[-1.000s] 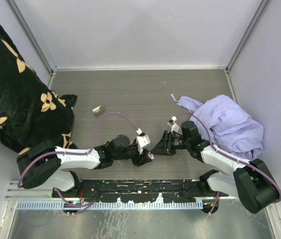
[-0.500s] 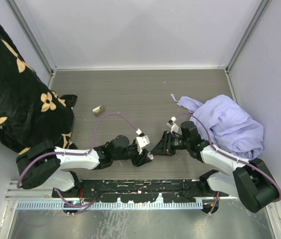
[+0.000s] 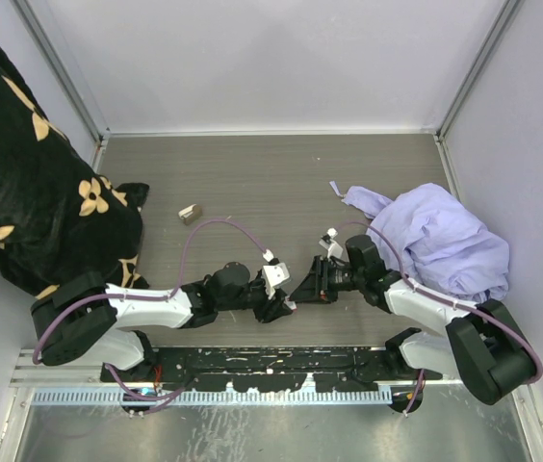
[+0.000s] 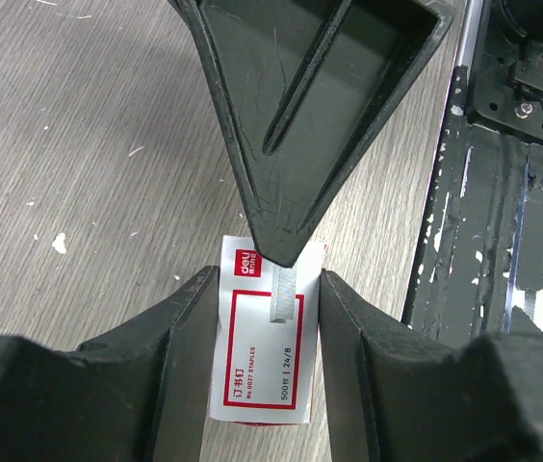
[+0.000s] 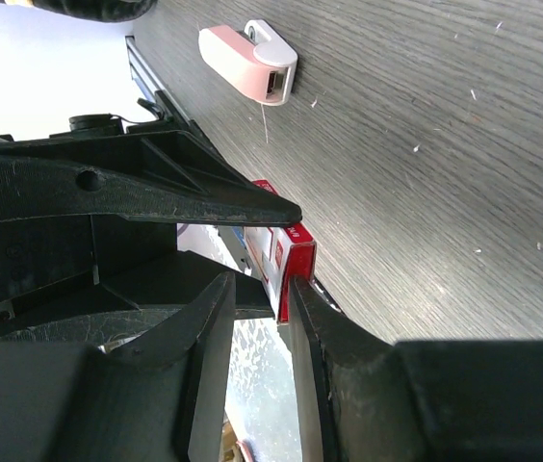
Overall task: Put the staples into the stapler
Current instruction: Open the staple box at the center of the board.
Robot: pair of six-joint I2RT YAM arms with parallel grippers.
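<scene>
We see the left gripper (image 4: 269, 284) pinching the staples box (image 4: 262, 380) by its long sides, low over the table (image 3: 281, 183) near the front edge, between the two arms. The right gripper (image 5: 264, 279) meets it from the opposite side, fingers drawn nearly together on the box's end. The stapler (image 3: 191, 213) lies well apart, farther back on the left.

The right gripper (image 4: 279, 258) hides part of the staples (image 4: 252, 385).
</scene>
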